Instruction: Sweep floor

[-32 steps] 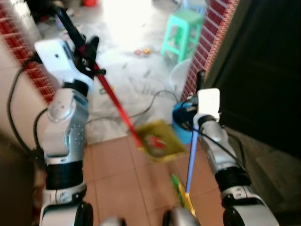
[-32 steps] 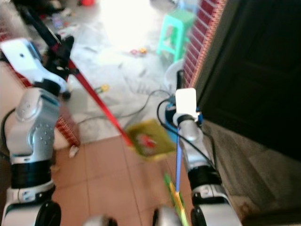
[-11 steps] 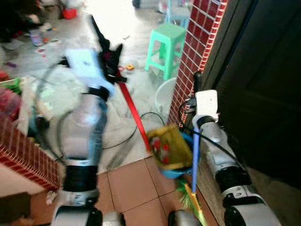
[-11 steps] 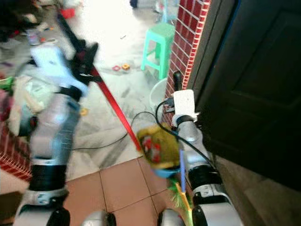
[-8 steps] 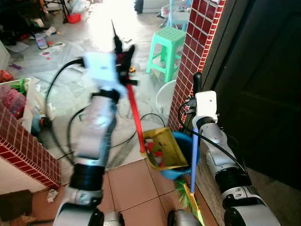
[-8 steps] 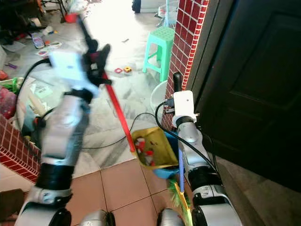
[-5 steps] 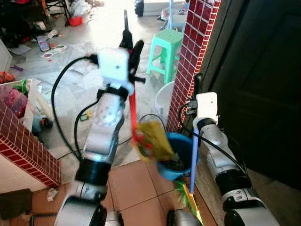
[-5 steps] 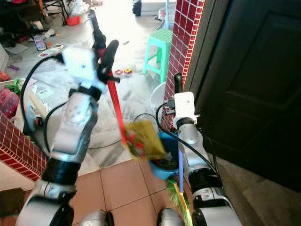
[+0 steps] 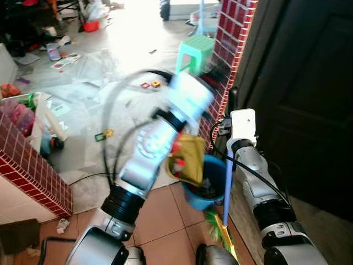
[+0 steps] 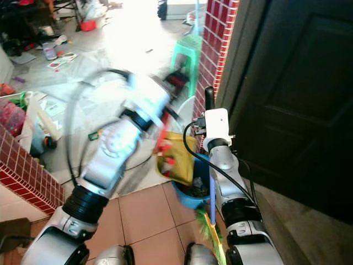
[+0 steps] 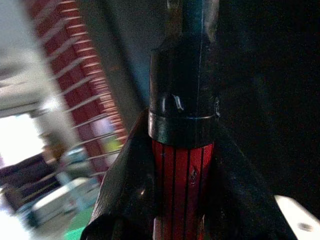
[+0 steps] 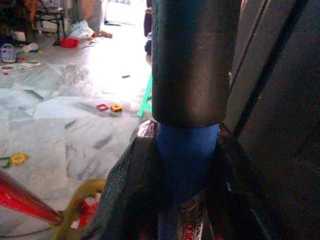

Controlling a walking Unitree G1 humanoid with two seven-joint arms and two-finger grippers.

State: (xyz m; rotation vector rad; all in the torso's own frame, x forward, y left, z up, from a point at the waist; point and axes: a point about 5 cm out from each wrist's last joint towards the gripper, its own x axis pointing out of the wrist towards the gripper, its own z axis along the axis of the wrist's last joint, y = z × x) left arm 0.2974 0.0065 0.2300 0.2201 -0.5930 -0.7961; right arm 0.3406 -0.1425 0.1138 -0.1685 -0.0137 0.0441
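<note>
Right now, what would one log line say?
left gripper: shut on dustpan handle | dustpan: tipped over blue bucket | right gripper: shut on broom handle

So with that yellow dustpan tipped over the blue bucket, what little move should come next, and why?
Probably hold the tilt a moment, perhaps with a slight shake. The yellow dustpan, gripped by its red handle in the left gripper, hangs steeply over the blue bucket, yet red scraps seem to cling to it.

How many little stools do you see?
1. A green stool stands on the grey floor beside the red brick pillar, beyond the blue bucket. The left arm hides part of the floor, so more could be hidden.
</note>
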